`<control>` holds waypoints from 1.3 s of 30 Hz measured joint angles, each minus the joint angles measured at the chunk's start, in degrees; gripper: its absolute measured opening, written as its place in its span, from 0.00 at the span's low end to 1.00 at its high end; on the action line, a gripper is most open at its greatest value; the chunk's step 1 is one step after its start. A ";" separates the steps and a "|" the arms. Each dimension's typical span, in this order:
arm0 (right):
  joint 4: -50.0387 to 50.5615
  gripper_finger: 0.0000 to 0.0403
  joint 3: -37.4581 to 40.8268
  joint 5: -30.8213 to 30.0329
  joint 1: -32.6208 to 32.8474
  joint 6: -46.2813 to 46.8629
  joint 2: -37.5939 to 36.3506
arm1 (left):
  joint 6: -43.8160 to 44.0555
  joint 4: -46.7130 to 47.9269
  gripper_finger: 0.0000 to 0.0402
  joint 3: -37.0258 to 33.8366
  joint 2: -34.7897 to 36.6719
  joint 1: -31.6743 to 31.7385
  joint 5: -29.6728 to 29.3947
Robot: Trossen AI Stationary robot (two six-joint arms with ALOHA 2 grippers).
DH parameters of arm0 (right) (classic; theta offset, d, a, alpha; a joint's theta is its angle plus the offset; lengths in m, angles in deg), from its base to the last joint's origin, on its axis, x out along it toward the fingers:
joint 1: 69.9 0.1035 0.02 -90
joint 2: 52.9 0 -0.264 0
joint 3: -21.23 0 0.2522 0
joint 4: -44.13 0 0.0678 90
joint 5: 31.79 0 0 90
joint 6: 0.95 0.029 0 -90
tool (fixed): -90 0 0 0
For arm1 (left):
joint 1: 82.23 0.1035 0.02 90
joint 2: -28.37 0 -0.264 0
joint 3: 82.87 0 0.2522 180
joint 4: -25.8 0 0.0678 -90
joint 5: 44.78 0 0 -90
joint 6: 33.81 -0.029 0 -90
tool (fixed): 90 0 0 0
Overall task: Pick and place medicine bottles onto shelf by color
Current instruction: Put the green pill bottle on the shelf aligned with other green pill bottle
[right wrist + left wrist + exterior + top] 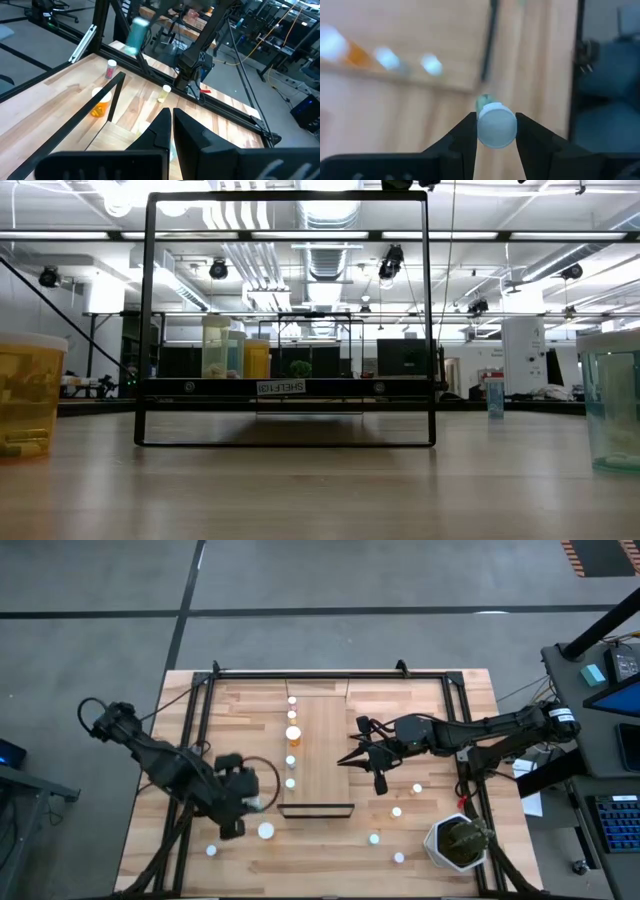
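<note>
White cap, greenish body: bottle [496, 125] pinched at the cap between the partly closed fingers of the left hand [243, 802], lifted clear of the surface [180, 740]. Hovers just off the shelf's rail end, toward the surface's left edge.

Nearest along the surface's near edge: loose bottles [266, 831] scattered either side of the rail [316, 810], and a plant [458, 843] by the near right corner.

Next, the shelf [325, 740], a light plank running from the rail toward the far edge. Along its left side, a row [290, 783] of small white-capped bottles, with an orange bottle [293, 734] about midway.

Beyond the rail, over the shelf's right side: right hand [171, 114], shut tight and holding nothing.

Judged step: carrying the green bottle to its colour group in the row.

Possible trouble:
- Slipping or tilting in the grip, since held only at the smooth round cap; a quick swing could shake it loose.
- Clipping the rail if brought in low from the near end.
- Toppling the nearest bottles in the row, closely spaced, if set down tight against them or released with the fingers spreading sideways.
- Landing beside the wrong colour; body tints of the row hard to read from above.
- Brushing the right arm if both reach over the plank together.
</note>
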 joint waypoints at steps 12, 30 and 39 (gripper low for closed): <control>5.76 0.02 0.07 -6.02 0.00 2.10 -3.27 | -25.25 -7.02 0.24 0.35 -1.95 23.22 -1.80; 6.80 0.02 3.67 -5.92 0.13 2.58 -8.85 | -30.51 -12.57 0.24 0.79 -21.55 30.77 6.29; 6.69 0.02 3.67 -5.90 0.11 2.49 -8.81 | -27.87 -12.76 0.24 0.77 -26.07 30.99 9.13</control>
